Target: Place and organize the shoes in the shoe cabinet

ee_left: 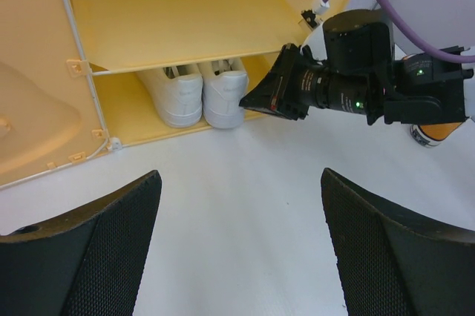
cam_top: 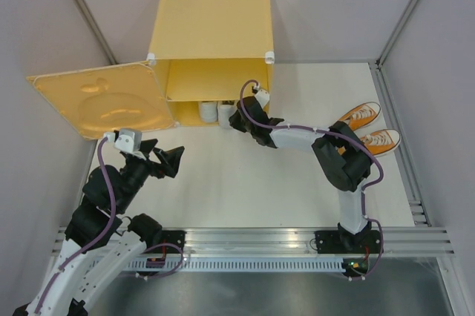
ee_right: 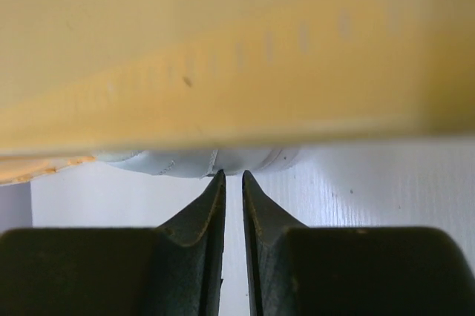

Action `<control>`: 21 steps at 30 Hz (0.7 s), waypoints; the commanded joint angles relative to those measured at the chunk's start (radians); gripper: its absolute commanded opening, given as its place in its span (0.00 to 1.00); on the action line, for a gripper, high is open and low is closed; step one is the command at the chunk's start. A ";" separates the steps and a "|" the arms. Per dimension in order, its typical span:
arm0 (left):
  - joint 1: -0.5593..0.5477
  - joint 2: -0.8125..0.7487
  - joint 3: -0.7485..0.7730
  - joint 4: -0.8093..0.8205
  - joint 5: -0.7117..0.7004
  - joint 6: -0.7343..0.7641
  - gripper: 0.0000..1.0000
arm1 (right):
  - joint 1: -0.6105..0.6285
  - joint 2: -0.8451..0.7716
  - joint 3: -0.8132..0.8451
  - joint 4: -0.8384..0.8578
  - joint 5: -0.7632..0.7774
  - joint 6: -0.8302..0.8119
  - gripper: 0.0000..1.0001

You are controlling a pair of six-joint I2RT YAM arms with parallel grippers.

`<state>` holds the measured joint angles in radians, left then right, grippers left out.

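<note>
Nearly closed and empty, the right gripper sat by the white sneakers low in the yellow plastic cabinet. Orange canvas sneakers lay to its right, far from the wide-open left gripper.

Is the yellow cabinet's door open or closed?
Open. The door is swung wide out to the side, and the white shoes show inside the cabinet.

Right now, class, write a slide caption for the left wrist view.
White low-top sneaker pair under the shelf of the yellow-orange plastic cabinet, right gripper beside them, left gripper open.
</note>
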<state>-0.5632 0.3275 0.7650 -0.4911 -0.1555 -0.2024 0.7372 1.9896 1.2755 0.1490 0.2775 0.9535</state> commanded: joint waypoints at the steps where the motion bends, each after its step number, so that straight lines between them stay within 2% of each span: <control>1: -0.004 0.004 0.000 0.037 0.002 0.024 0.91 | -0.131 -0.012 0.088 0.173 0.080 -0.019 0.19; 10: -0.004 0.002 0.000 0.037 0.005 0.023 0.91 | -0.150 -0.014 0.084 0.173 0.062 -0.025 0.20; 17: -0.004 0.005 0.000 0.037 0.007 0.023 0.91 | -0.147 -0.025 -0.001 0.227 0.037 -0.012 0.20; 21: -0.004 0.008 0.000 0.037 0.008 0.023 0.91 | -0.136 -0.054 -0.021 0.215 0.038 -0.028 0.25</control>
<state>-0.5632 0.3275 0.7650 -0.4911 -0.1547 -0.2024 0.6838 1.9873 1.2617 0.2291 0.2379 0.8894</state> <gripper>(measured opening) 0.909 0.234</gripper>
